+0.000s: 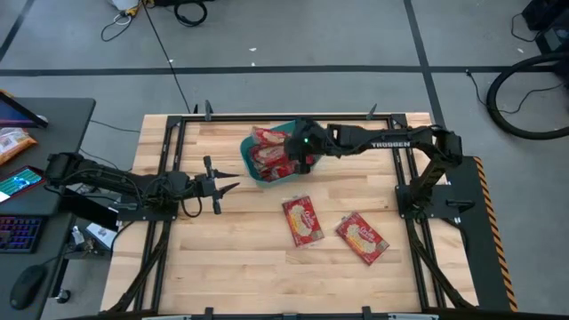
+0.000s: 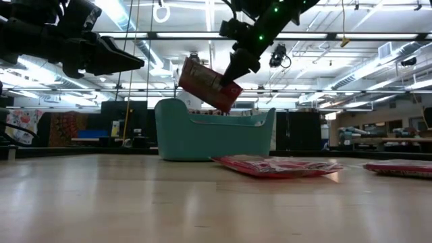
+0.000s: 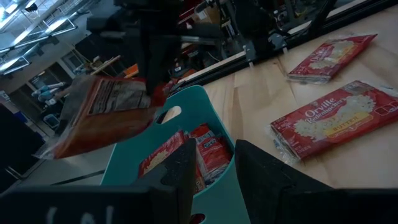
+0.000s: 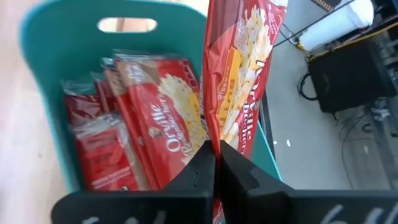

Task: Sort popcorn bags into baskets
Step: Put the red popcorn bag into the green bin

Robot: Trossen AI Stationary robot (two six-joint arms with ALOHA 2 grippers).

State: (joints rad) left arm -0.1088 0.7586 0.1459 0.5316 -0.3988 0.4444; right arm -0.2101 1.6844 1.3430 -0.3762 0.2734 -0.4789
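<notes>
The teal basket (image 1: 252, 173) stands at the table's far middle and holds several red popcorn bags (image 4: 155, 124). It also shows in the low view (image 2: 216, 135). My right gripper (image 1: 304, 153) is over the basket, shut on one more red bag (image 2: 202, 82). Two bags lie flat on the table nearer the front: one in the middle (image 1: 302, 220) and one to its right (image 1: 362, 237). My left gripper (image 1: 233, 187) hovers left of the basket, pointing at it, open and empty. My right gripper pinches the bag between its two fingers at one end (image 4: 216, 134). The fingers (image 2: 236, 67) come from above, slanting down. The bag is lifted clear and tilted, edge-on to the wrist camera, above the basket's opening.
Dark frame rails (image 1: 169, 160) run along the table's left, right and far sides. A desk with a keyboard and a mouse (image 1: 27, 222) stands left of the table. The near strip of the tabletop (image 1: 267, 276) is bare wood.
</notes>
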